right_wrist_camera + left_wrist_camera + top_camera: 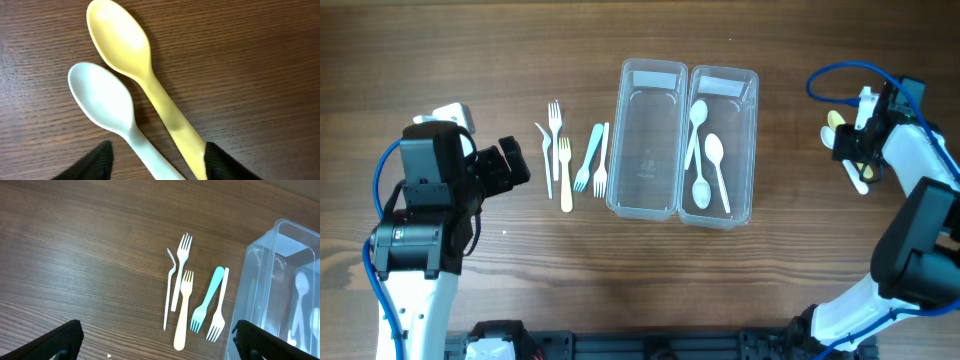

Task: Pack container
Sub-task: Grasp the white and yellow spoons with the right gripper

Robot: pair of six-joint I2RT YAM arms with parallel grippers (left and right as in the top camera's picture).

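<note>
Right pincer [159,161] spread astride yellow spoon [122,42] and white spoon [102,97]

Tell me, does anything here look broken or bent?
Yes, one thing: the thin white utensil at the left end of the fork row is kinked near its top, while the white fork beside it is straight. Whether it is broken, I cannot tell.

Robot lab: wooden table [650,290], cabled arm [418,245]
</note>
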